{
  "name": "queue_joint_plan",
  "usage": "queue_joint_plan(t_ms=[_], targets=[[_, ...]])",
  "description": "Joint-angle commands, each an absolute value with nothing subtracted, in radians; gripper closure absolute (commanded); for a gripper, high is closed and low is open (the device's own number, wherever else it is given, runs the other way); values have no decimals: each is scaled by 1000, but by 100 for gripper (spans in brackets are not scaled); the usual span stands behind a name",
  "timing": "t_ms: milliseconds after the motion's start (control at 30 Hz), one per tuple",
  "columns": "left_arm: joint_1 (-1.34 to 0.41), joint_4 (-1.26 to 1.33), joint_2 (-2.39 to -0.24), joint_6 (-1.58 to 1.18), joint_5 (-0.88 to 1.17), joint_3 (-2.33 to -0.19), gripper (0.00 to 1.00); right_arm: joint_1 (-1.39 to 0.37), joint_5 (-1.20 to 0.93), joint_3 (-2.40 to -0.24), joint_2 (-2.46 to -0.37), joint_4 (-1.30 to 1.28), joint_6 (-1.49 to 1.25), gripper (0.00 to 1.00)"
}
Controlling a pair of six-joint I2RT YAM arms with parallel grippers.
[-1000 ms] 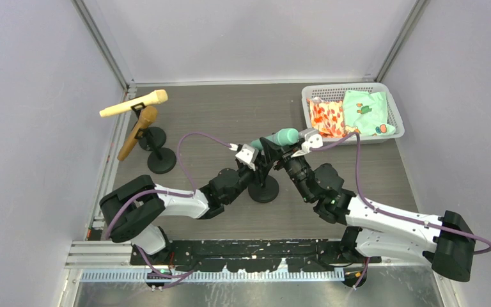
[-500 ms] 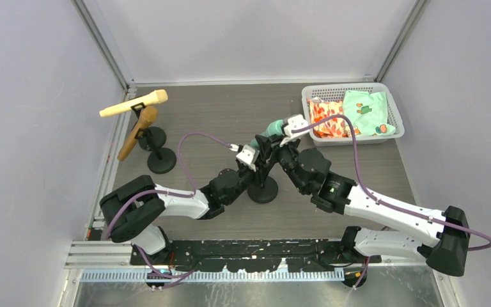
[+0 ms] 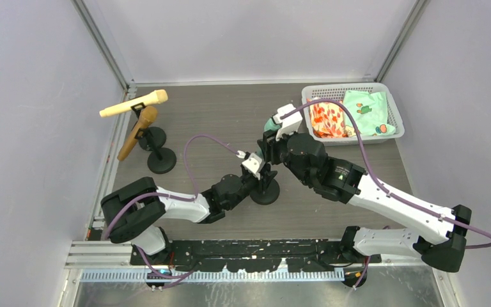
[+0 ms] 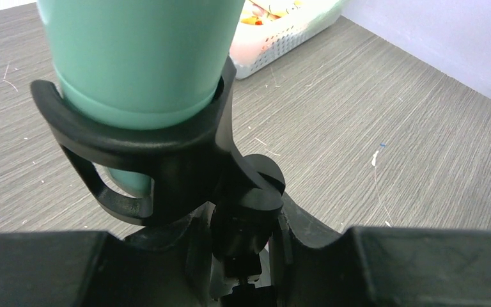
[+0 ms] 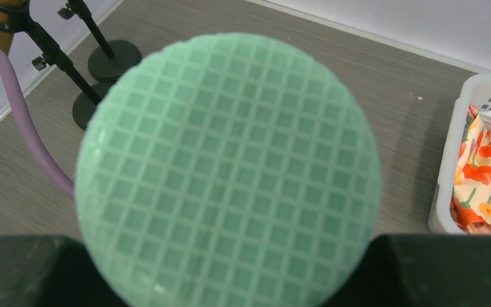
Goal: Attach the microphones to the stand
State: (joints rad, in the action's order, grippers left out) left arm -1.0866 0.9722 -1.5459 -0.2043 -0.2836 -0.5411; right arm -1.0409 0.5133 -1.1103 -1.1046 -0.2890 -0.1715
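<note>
two microphones, cream microphone (image 3: pixel 134 103) and brown microphone (image 3: pixel 137 131), clipped in stands (image 3: pixel 161 163) at far left of surface (image 3: pixel 217 115). green microphone (image 4: pixel 140 57) standing in clip (image 4: pixel 147 147) of middle stand (image 3: pixel 265 192), clamped near its head by right tool (image 3: pixel 273 137). left tool (image 3: pixel 264 171) around that stand below clip; can't tell if closed.

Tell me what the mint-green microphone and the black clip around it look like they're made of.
Mint-green microphone: probably moulded plastic, matte; the rounded head is a uniform pressed grid rather than wire mesh, the body smooth. Black stand clip: looks like stiff plastic, possibly slightly rubbery, satin finish with soft highlights along its rounded edges.
</note>
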Motion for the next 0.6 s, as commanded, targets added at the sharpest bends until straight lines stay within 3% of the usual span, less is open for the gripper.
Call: queue_joint_plan(t_ms=[0, 100, 567], targets=[[-1089, 897, -1542, -304, -277, -517, 95, -1056, 447, -1081, -1098, -609, -201, 99], [-1089, 893, -1543, -337, -275, -517, 81, -1055, 461, -999, -1018, -501, -203, 99], [-1093, 945, -1483, -504, -279, -490, 50, -1057, 488, -694, -753, -62, -247, 99]])
